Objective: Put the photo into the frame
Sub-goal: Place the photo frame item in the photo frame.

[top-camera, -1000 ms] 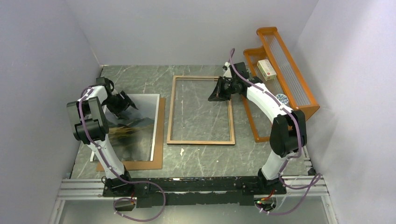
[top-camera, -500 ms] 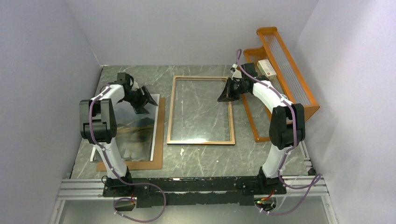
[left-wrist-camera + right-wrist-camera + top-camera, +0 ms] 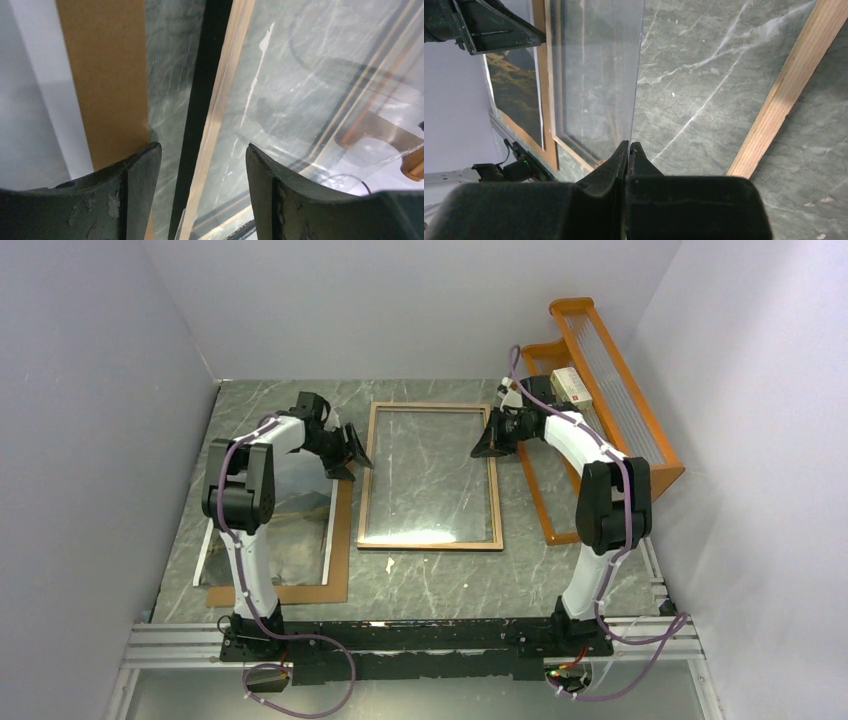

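Observation:
The frame [image 3: 430,544] lies wood side up in the middle of the table. My right gripper [image 3: 487,445] is shut on the right edge of the clear pane [image 3: 430,480] and holds that edge raised; the right wrist view shows the jaws [image 3: 629,145] closed on the thin pane [image 3: 594,75], left of the frame's right border [image 3: 791,80]. My left gripper [image 3: 352,452] is open and empty, and its jaws [image 3: 202,150] straddle the frame's left border [image 3: 225,90] about halfway along. The photo [image 3: 295,510] lies picture side up at the left.
The photo rests on a brown backing board [image 3: 340,570], which also shows in the left wrist view [image 3: 107,75]. An orange rack [image 3: 620,410] with a small box [image 3: 572,388] stands at the right. A small white scrap [image 3: 390,564] lies below the frame.
My left arm has swung right from over the photo to the frame's left border. My right gripper has moved right and down toward the frame's right border.

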`<state>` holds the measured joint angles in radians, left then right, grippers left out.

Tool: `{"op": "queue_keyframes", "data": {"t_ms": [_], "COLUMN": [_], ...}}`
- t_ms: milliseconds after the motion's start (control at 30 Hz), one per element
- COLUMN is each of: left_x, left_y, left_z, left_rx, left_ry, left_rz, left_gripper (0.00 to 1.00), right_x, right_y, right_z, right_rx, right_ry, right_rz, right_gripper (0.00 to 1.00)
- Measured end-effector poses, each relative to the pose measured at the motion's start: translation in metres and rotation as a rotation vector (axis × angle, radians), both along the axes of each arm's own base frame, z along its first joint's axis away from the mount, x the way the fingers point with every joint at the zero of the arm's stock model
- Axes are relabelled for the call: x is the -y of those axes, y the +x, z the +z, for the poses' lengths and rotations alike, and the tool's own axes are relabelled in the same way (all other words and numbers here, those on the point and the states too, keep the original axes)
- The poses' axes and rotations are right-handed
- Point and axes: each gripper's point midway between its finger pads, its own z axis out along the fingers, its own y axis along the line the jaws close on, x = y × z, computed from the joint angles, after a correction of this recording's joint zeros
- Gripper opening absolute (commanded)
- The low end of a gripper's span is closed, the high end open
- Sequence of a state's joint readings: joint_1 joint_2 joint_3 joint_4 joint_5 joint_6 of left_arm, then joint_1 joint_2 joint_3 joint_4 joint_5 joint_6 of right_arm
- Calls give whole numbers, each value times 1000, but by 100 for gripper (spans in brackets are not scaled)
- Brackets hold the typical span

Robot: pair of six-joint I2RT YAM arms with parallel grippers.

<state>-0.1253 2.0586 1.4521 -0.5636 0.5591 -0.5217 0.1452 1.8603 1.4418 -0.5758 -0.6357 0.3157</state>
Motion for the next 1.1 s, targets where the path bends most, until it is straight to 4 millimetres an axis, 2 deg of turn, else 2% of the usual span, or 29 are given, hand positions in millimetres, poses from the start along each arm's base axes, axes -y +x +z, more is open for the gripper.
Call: {"op": "queue_keyframes", "data": {"t_ms": [133,433,567,800,1100], "left_x": [6,5,7,7,11], "left_y": [1,-1,1,2,3], "left_z": [-11,-12,-14,-17,-20], "left_rx": [-14,-39,-49,-62,-66], "left_ry": [22,32,45,69,89], "left_rz": [-19,-21,-25,-25,-33], "left_gripper": [64,62,60,55,48], "right_x": [2,4,8,21,24], "right_y": [4,16,21,24,24], "right_z": [-9,-15,-24,-42,-47], "right_rx": [-8,3,-9,-52,-65], "right_ry": [-10,-35,-68,-119,-125], "right_rz": [8,24,16,-16,-37], "right_gripper": [0,0,0,0,0]}}
